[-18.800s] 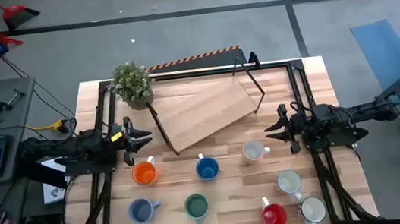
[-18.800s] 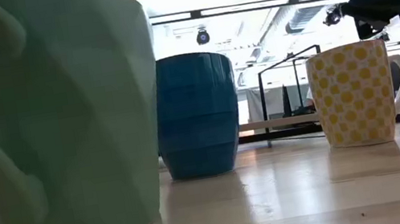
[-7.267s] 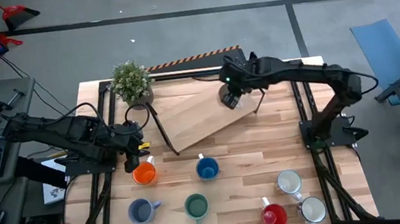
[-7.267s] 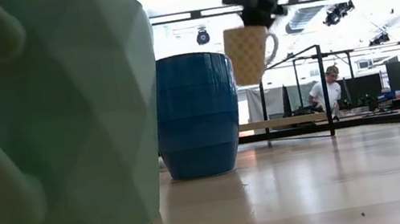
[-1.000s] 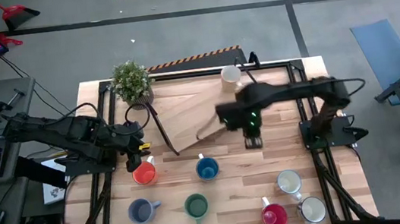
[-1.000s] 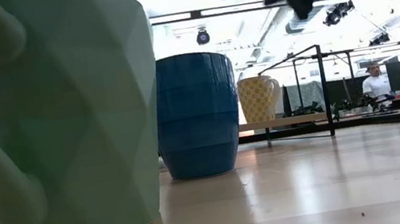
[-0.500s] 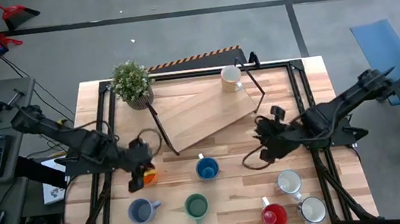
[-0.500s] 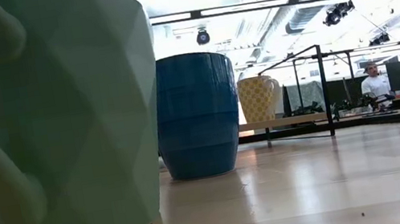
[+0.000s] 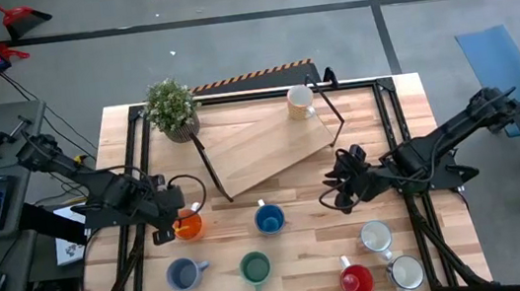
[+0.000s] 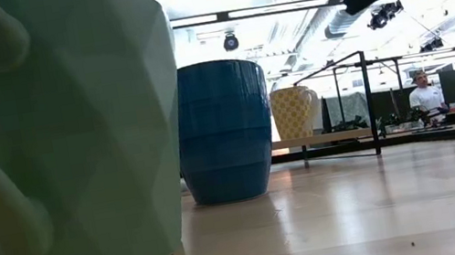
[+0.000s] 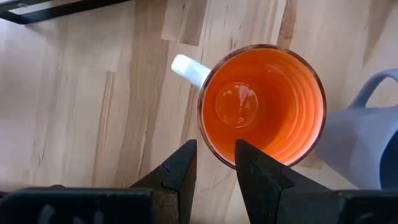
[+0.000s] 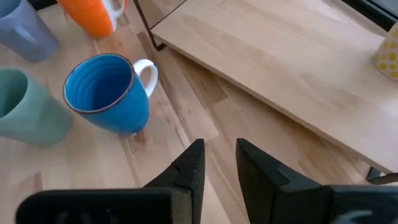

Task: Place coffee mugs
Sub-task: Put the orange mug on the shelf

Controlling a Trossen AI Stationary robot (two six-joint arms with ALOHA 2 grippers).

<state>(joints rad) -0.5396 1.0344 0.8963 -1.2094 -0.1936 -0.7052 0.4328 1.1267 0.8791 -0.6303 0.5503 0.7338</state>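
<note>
The orange mug (image 9: pixel 188 226) stands on the table, and my left gripper (image 9: pixel 164 224) hovers at its left side. In the left wrist view the open left gripper (image 11: pixel 214 163) is still above the orange mug's (image 11: pixel 261 106) rim. My right gripper (image 9: pixel 331 192) is open and empty between the raised board and the blue mug (image 9: pixel 269 220). The cream dotted mug (image 9: pixel 300 101) stands upright on the board's far right corner. Grey-blue (image 9: pixel 184 272), green (image 9: pixel 255 265), red (image 9: pixel 356 280) and two white mugs (image 9: pixel 376 238) (image 9: pixel 407 272) stand near the table's near edge.
A tilted wooden board (image 9: pixel 265 145) on a black wire frame (image 9: pixel 335 106) fills the table's far middle. A potted plant (image 9: pixel 172 107) stands at the far left corner. Bare table shows between the blue mug and the white mugs. A person (image 10: pixel 427 96) stands far behind the table.
My right arm has shifted a little; its gripper hangs between the board and the blue mug. My left arm has shifted, and its gripper has dipped toward the orange mug's left side. The cream dotted mug has moved from the table onto the board; no other mug has moved.
</note>
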